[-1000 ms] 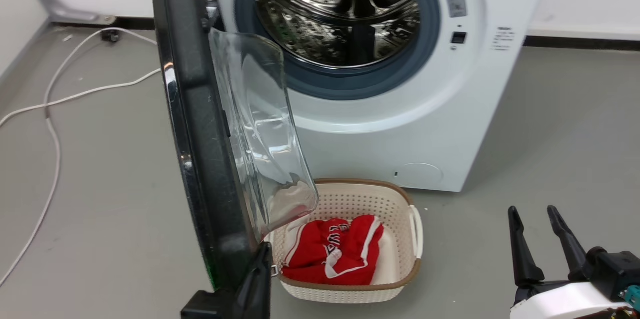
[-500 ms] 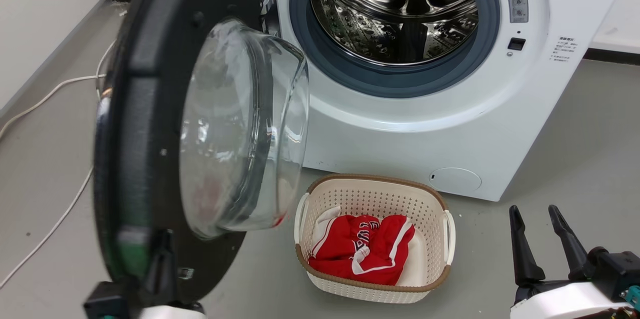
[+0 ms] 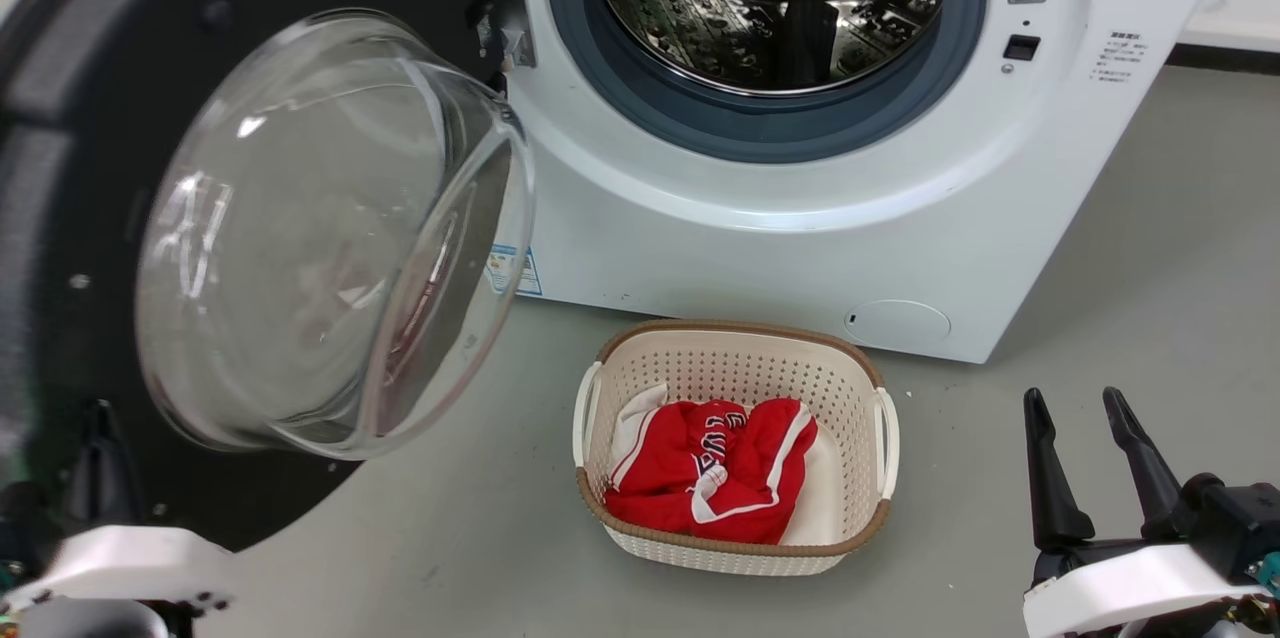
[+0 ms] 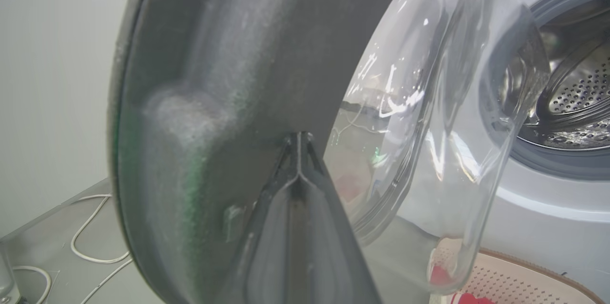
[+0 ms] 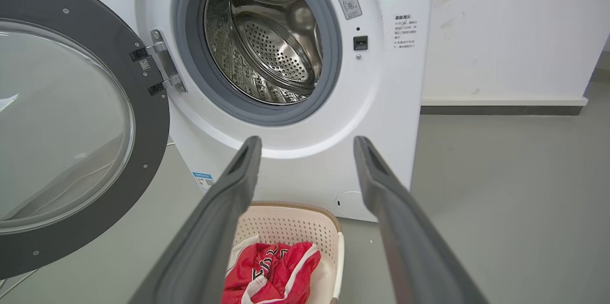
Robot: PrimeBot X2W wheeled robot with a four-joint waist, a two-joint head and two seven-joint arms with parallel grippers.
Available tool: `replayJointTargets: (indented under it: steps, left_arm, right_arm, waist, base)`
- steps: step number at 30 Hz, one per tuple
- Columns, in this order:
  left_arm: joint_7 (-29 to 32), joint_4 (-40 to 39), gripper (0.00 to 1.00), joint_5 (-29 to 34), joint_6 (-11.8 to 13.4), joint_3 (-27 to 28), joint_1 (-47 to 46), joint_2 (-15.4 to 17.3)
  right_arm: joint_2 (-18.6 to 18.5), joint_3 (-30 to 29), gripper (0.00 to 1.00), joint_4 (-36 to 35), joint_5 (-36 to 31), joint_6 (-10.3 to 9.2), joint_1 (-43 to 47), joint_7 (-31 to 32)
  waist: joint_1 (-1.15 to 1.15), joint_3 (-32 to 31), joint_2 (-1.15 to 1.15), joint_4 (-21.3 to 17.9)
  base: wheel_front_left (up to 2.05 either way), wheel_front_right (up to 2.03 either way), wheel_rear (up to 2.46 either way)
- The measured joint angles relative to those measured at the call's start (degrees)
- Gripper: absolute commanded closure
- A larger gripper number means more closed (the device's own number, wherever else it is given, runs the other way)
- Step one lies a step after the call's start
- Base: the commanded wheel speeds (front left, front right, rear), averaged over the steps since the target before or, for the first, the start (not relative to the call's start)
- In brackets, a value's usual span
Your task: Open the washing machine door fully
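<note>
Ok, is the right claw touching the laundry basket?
Apart. In the head view, a strip of bare floor shows between the open right claw and the laundry basket.

The left gripper points up from the lower left with its two dark fingers pressed together tip to tip, while the right gripper rests low on its pale wrist, fingers upright and spread apart.

White wrist housings carry long tapered black fingers
</note>
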Motion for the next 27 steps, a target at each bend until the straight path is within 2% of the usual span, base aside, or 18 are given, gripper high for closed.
replayJointTargets:
  steps: [10, 16, 21, 27]
  left_arm:
    - [-5.59, 12.60, 1.00, -2.50, -3.74, 5.42, -6.76, 5.31]
    - [-7.39, 18.85, 1.00, -3.41, -5.35, 7.00, -10.09, 6.67]
    - [-8.23, 20.35, 1.00, -3.11, -5.68, 8.03, -10.16, 6.43]
    - [-8.43, 15.22, 1.00, -1.15, -4.83, 9.45, -4.92, 2.88]
  right_arm:
    - [0.00, -0.98, 0.00, 0.07, -0.40, 0.00, -0.92, -0.21]
    - [0.00, -0.96, 0.00, 0.15, -0.67, 0.00, -1.11, -0.20]
    - [0.00, -0.56, 0.00, 0.34, -1.03, 0.00, -1.16, -0.20]
    - [0.00, -0.46, 0.00, 0.63, -1.11, 0.00, -1.13, -0.27]
  waist:
    - [0.00, 1.08, 0.00, -2.06]
    - [0.00, 1.21, 0.00, -2.68]
    - [0.00, 0.82, 0.00, -3.43]
    - [0.00, -0.27, 0.00, -3.86]
  base:
    - [0.00, 0.00, 0.00]
    - [0.00, 0.00, 0.00]
    - [0.00, 0.00, 0.00]
    - [0.00, 0.00, 0.00]
